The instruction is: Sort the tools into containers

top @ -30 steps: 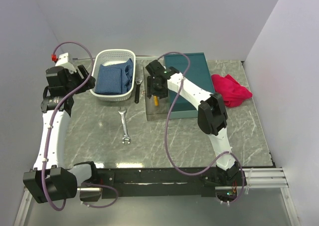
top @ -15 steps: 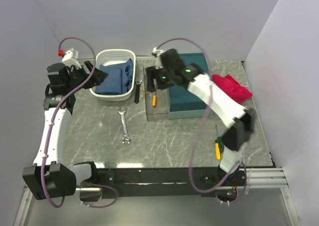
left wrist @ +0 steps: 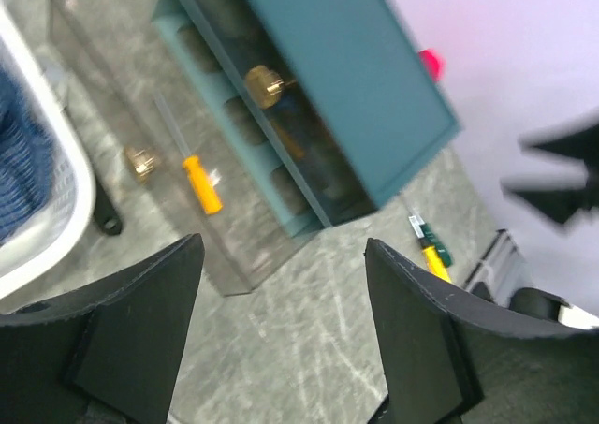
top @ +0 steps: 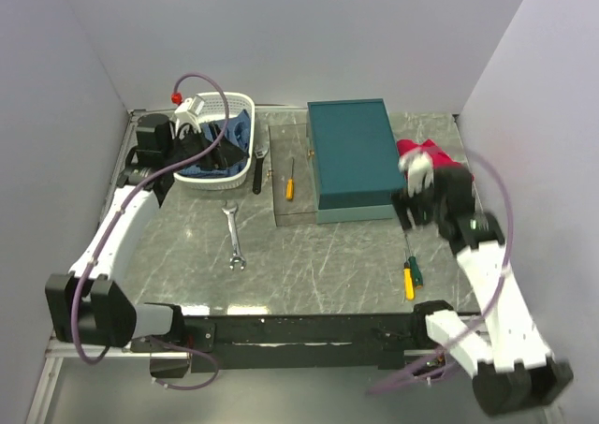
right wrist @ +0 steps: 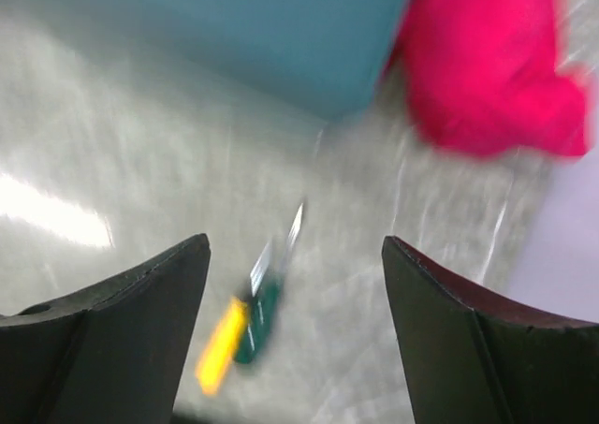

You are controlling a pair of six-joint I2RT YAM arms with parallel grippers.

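Near teal box (right wrist: 234, 31), screwdrivers (right wrist: 225, 340) motion-blurred, tips indistinct.

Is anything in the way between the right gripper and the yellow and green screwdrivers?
No, nothing visible. The right gripper is open, and the screwdrivers lie side by side on the table, straight ahead of it.

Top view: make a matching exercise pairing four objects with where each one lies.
Things:
1 spanner
2 orange screwdriver
3 red cloth
4 blue cloth

Places:
A in the basket
B on the tray
C on the table, left of the tray
D right of the box

Pairs: 1-C; 2-B; 3-D; 4-A
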